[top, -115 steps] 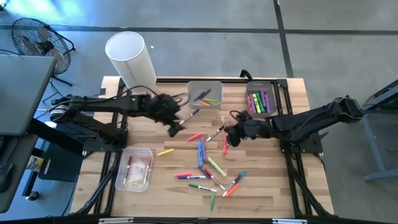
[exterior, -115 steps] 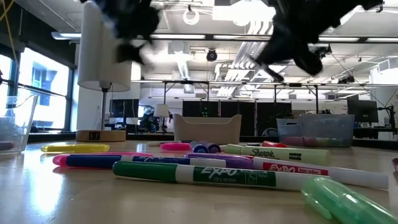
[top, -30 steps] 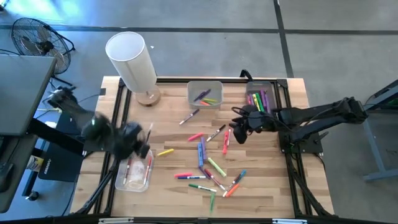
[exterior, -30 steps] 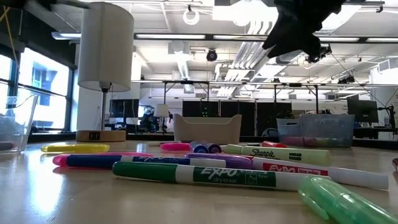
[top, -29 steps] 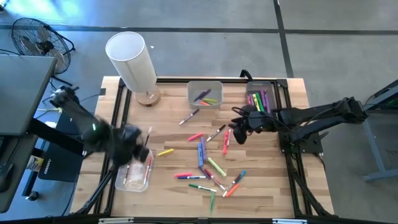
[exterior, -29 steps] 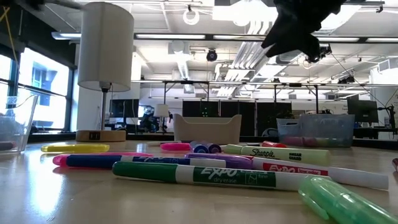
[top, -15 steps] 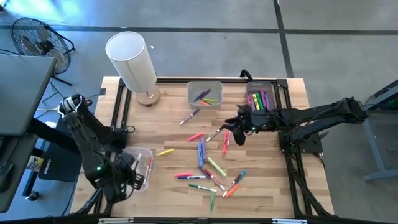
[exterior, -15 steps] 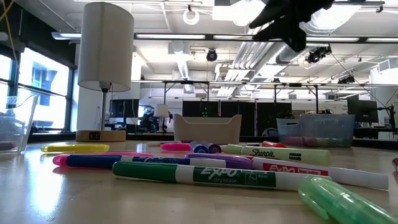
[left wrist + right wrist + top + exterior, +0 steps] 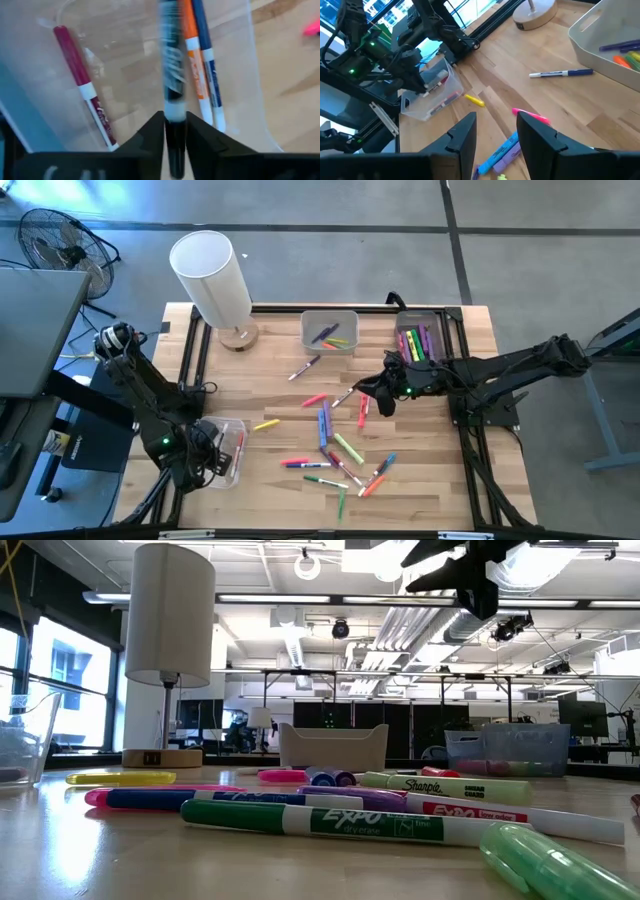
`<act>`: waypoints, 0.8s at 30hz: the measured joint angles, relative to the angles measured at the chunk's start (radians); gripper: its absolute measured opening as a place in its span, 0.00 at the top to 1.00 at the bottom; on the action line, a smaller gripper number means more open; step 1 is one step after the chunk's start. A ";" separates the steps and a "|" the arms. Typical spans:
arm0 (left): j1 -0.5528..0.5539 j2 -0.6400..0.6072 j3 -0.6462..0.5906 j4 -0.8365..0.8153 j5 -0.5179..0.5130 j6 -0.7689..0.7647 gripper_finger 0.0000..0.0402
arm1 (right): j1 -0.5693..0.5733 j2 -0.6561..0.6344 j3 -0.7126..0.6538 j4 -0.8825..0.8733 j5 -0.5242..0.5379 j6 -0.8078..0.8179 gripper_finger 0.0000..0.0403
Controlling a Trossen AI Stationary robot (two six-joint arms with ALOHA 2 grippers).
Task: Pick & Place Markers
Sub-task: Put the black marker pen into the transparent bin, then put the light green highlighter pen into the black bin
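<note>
While my left hand (image 9: 174, 131) swung over the near-left bin (image 9: 232, 425), it kept pinching a black marker (image 9: 170, 75), ready to drop; right hand (image 9: 495, 131), spread, hovers above the scattered markers (image 9: 335, 442) mid-tabletop.

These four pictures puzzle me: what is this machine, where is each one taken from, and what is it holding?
It is a robot with two dark arms at a wooden table. One picture looks down from above, one looks level across the tabletop, and one comes from a camera on each wrist.

Loose markers lie mid-table. Around them stand a lamp and three clear bins.

The left gripper reaches over the near-left bin, which already holds a few pens, with a black marker between its fingers. Whether it grips or is letting go, I cannot tell.

The right gripper hangs open and empty above the loose markers.
</note>
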 joint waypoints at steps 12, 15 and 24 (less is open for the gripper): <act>0.000 -0.065 0.000 -0.030 -0.078 0.086 0.71 | 0.031 0.000 0.000 -0.031 0.017 0.033 0.68; 0.000 -0.123 0.000 -0.035 -0.207 0.096 0.72 | 0.028 0.000 0.000 -0.031 0.020 0.004 0.68; 0.058 -0.223 0.084 -0.033 -0.460 0.497 0.95 | 0.028 0.003 0.000 -0.031 0.083 -0.032 0.69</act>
